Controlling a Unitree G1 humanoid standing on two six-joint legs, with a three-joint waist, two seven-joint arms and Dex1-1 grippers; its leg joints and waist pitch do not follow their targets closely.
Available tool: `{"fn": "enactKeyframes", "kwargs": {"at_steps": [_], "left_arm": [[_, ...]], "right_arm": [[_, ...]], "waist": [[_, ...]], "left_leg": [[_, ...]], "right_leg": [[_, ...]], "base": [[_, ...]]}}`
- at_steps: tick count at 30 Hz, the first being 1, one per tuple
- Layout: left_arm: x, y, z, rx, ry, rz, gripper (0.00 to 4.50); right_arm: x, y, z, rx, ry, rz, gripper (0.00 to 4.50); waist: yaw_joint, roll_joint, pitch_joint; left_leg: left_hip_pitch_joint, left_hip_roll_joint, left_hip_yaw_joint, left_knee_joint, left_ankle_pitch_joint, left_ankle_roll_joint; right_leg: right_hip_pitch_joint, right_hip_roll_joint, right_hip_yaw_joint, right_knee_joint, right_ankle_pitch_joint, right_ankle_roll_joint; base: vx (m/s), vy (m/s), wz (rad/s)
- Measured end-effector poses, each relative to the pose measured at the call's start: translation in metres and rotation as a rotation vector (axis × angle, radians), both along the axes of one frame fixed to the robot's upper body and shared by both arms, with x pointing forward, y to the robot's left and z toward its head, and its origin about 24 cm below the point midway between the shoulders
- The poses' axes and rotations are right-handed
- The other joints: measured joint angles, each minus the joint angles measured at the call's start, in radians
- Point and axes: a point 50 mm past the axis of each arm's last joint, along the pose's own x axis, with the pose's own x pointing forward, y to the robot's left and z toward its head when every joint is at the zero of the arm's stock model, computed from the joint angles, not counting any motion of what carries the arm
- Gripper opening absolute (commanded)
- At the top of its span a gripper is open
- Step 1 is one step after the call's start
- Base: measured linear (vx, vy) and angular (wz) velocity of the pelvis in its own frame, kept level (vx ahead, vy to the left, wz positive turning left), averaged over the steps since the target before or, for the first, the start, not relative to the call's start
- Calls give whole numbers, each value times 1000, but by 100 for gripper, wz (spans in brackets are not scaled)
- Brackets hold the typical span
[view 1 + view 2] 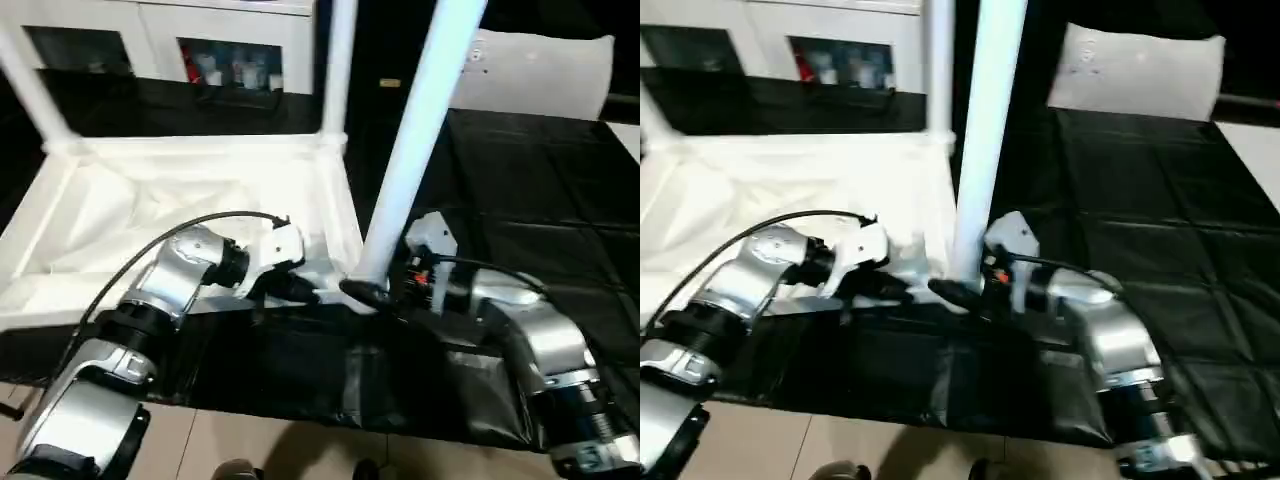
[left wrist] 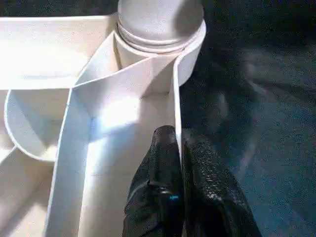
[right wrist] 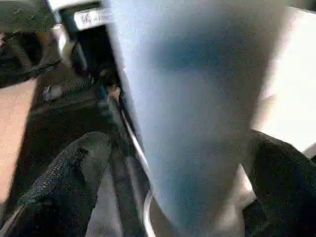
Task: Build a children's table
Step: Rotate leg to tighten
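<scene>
The work table (image 1: 540, 190), draped in black, carries the children's table (image 1: 150, 220) upside down on its left part, ribbed underside facing up. Behind it stands a white cabinet (image 1: 200, 40) with glass doors. Three legs show standing in corner sockets: one at the far left (image 1: 30, 90), one at the far right corner (image 1: 338, 60), and a nearer leg (image 1: 420, 130) rising tilted from the near right corner socket.

The left arm (image 1: 170, 280) reaches in from the lower left, elbow bent, forearm running toward the near right corner. Its gripper (image 2: 180, 148) is pinched together on the tabletop's thin side wall (image 2: 175, 98), one finger on each face of the wall, just beside the corner socket.

The right arm (image 1: 540, 330) comes in from the lower right, forearm lying low and roughly level toward the foot of the nearer leg. The right gripper (image 3: 173, 163) stands spread wide, its black fingers (image 3: 74, 168) on either side of that leg with gaps showing.
</scene>
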Motion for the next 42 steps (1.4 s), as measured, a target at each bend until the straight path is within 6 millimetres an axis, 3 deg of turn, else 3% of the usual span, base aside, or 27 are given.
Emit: {"fn": "enactKeyframes", "kwargs": {"at_steps": [3,8,12,31,42], "left_arm": [[-5,7,-1,13,23,-41,0],[-9,2,-1,24,27,-107,0],[-11,-1,-1,30,31,-133,0],[-19,-5,-2,33,24,-181,0],[-20,-6,-3,22,34,-128,0]], "right_arm": [[-1,-6,7,-12,20,83,444],[-6,1,7,-32,66,225,444],[-9,-1,5,-33,133,307,410],[-8,0,1,-30,181,338,251],[-16,6,-6,41,159,244,227]], "waist": [[2,0,0],[15,-3,1],[22,-7,3],[25,-9,5],[23,-5,2]], "left_leg": [[0,0,2,0,0,0],[1,0,2,1,0,0],[1,0,3,2,0,0],[1,0,3,2,0,0],[5,1,3,2,-1,-3]], "right_leg": [[0,0,0,0,0,0],[2,0,0,1,0,0],[2,-1,0,1,0,0],[3,-1,0,1,0,0],[5,-1,0,2,0,0]], "base": [[0,0,0],[0,0,0],[0,0,0],[0,0,0],[0,0,0]]}}
